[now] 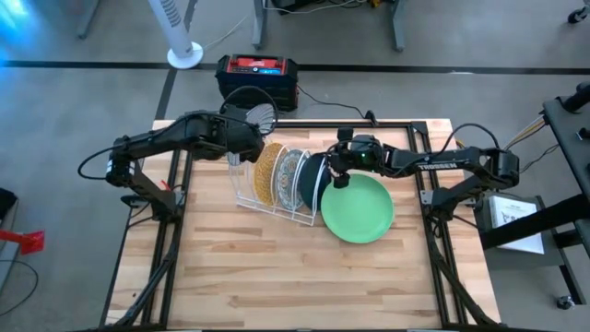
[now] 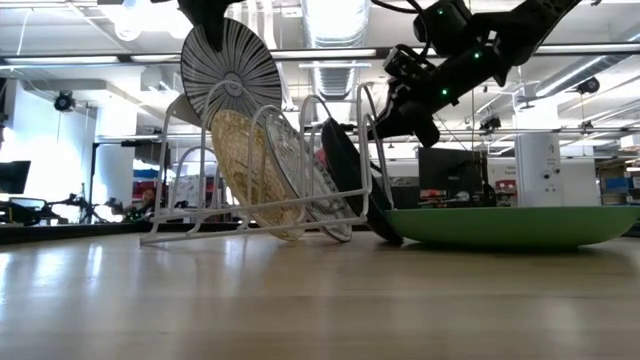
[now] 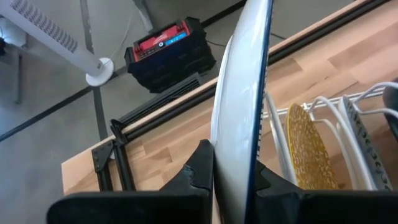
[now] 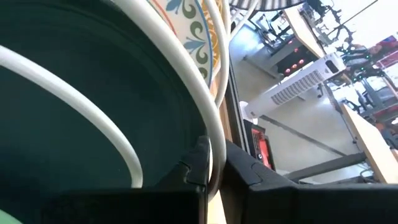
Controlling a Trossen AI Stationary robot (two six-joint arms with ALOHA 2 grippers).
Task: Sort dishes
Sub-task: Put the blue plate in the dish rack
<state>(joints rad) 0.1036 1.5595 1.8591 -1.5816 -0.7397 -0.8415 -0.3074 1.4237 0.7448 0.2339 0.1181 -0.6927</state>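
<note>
1. Highest under the overhead camera, the left claw is closed on a striped white plate and holds it on edge above the left end of the wire rack. Three plates stand in the rack's slots. From left to right they are the mustard plate, the floral plate and the dark teal plate. The light green plate lies flat on the table, just right of the rack. The right claw sits at the teal plate's upper edge.

2. From table height, the green plate rests level and touches the foot of the teal plate. All three racked plates lean the same way. The striped plate hangs clear above the mustard one, and the right arm reaches down to the top of the teal plate.

3. On the left wrist, the two dark fingers pinch the striped plate's blue-edged rim from both sides. The mustard plate stands in the rack beyond it.

4. On the right wrist, the fingers are closed at the teal plate's rim, and a white arc runs into the narrow gap between them. That arc is a rack wire, not the plate's edge. The floral plate shows just behind.
</note>
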